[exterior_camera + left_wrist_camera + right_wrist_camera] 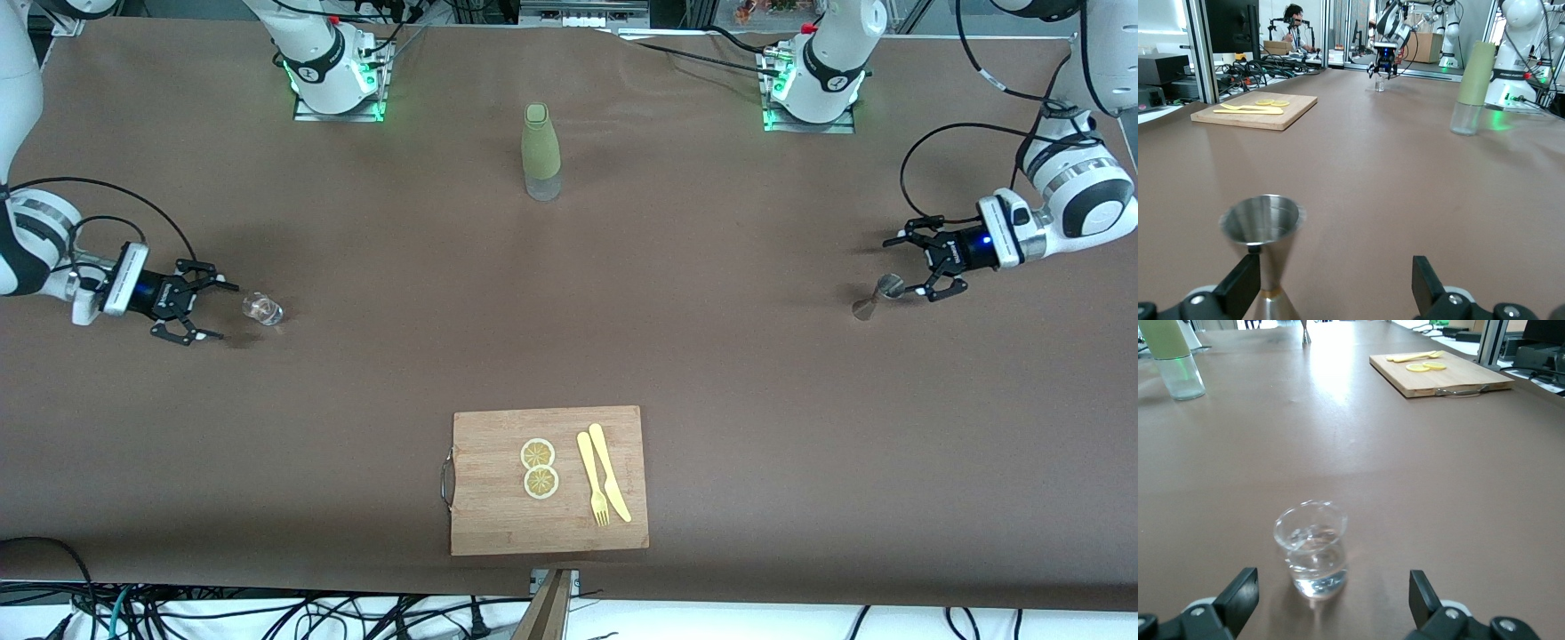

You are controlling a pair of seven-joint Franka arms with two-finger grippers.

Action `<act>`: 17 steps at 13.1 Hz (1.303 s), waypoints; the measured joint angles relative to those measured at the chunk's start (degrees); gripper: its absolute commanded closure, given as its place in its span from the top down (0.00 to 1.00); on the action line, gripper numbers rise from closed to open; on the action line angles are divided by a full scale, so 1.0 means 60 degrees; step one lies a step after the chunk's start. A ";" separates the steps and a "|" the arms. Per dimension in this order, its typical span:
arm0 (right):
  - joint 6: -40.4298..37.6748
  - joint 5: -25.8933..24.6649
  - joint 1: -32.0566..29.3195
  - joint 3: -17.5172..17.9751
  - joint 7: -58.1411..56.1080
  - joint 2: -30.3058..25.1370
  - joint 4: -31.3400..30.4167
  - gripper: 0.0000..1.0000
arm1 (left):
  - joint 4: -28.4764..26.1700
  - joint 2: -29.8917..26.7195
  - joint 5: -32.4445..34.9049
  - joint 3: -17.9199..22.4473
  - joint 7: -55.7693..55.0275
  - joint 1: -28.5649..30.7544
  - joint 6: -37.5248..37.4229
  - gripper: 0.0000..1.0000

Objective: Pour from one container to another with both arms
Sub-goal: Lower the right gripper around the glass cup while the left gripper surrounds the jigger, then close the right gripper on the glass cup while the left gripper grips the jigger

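Left gripper (916, 265) low over the counter (569, 338), fingers apart beside the metal jigger (876, 296); right gripper (206, 309) likewise, facing the glass (263, 308)

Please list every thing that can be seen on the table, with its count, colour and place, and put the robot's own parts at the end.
table: one, brown cover, under everything.
bottle: one, pale green with a clear base, upright between the two arm bases.
glass: one, clear, some clear liquid inside, toward the right arm's end.
jigger: one, silver metal, upright, toward the left arm's end.
cutting board: one, light wood with a metal handle, nearest the front camera.
lemon slices: two, yellow, on the board.
fork and knife: one each, yellow, side by side on the board.
right pincer: one, black, open, low beside the glass.
left pincer: one, black, open, low at the jigger.
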 measured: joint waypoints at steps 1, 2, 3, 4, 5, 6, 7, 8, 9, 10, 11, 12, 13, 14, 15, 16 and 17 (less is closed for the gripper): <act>-0.0037 0.0134 -0.0032 0.0001 -0.0243 0.0062 -0.0138 1.00 | 0.0055 -0.0004 0.0084 0.0019 0.0017 0.0187 -0.0134 1.00; -0.0099 0.0367 -0.0053 0.0002 -0.0452 0.0122 -0.0228 1.00 | 0.0112 -0.0005 0.0104 0.0019 0.0062 0.0327 -0.0198 1.00; -0.0151 0.0657 -0.0057 0.0003 -0.0685 0.0179 -0.0317 1.00 | 0.0161 -0.0004 0.0105 0.0017 0.0096 0.0397 -0.0226 1.00; -0.0187 0.0922 -0.0057 0.0007 -0.0857 0.0240 -0.0431 1.00 | 0.0178 0.0009 0.0105 -0.0016 0.0110 0.0423 -0.0237 1.00; -0.0210 0.1123 -0.0057 0.0011 -0.0965 0.0310 -0.0556 1.00 | 0.0185 0.0042 0.0084 -0.0137 0.0143 0.0483 -0.0238 1.00; -0.0221 0.1242 -0.0058 0.0014 -0.0987 0.0367 -0.0666 1.00 | 0.0236 0.0090 0.0070 -0.0380 0.0158 0.0654 -0.0238 1.00; -0.0236 0.1350 -0.0058 0.0020 -0.0989 0.0394 -0.0736 1.00 | 0.0369 0.0192 0.0065 -0.0704 0.0162 0.0922 -0.0236 1.00; -0.0250 0.1488 -0.0058 0.0028 -0.0989 0.0399 -0.0792 1.00 | 0.0568 0.0369 0.0064 -0.1054 0.0168 0.1238 -0.0236 1.00; -0.0256 0.1609 -0.0057 0.0041 -0.0989 0.0399 -0.0865 1.00 | 0.0782 0.0594 0.0063 -0.1359 0.0172 0.1529 -0.0236 1.00; -0.0256 0.1728 -0.0057 0.0052 -0.0989 0.0400 -0.0955 1.00 | 0.0940 0.0811 0.0063 -0.1508 0.0191 0.1696 -0.0254 1.00; -0.0256 0.1838 -0.0057 0.0065 -0.0990 0.0401 -0.1042 1.00 | 0.1044 0.0989 0.0056 -0.1564 0.0235 0.1768 -0.0316 1.00; -0.0256 0.1922 -0.0057 0.0078 -0.0993 0.0408 -0.1114 0.99 | 0.1158 0.1147 0.0008 -0.1589 0.0263 0.1797 -0.0379 1.00; -0.0256 0.2008 -0.0055 0.0100 -0.0998 0.0419 -0.1162 0.99 | 0.1307 0.1320 -0.0098 -0.1624 0.0276 0.1804 -0.0453 1.00; -0.0256 0.2080 -0.0050 0.0125 -0.1000 0.0424 -0.1186 0.99 | 0.1532 0.1538 -0.0180 -0.1713 0.0292 0.1809 -0.0556 1.00; -0.0256 0.2149 -0.0042 0.0148 -0.1001 0.0425 -0.1196 0.98 | 0.1805 0.1781 -0.0273 -0.1825 0.0299 0.1807 -0.0639 1.00; -0.0255 0.2229 -0.0028 0.0175 -0.1002 0.0426 -0.1198 0.98 | 0.2070 0.2012 -0.0366 -0.1918 0.0300 0.1805 -0.0691 1.00; -0.0255 0.2320 -0.0007 0.0201 -0.1003 0.0427 -0.1198 0.94 | 0.2272 0.2201 -0.0445 -0.1984 0.0301 0.1803 -0.0733 1.00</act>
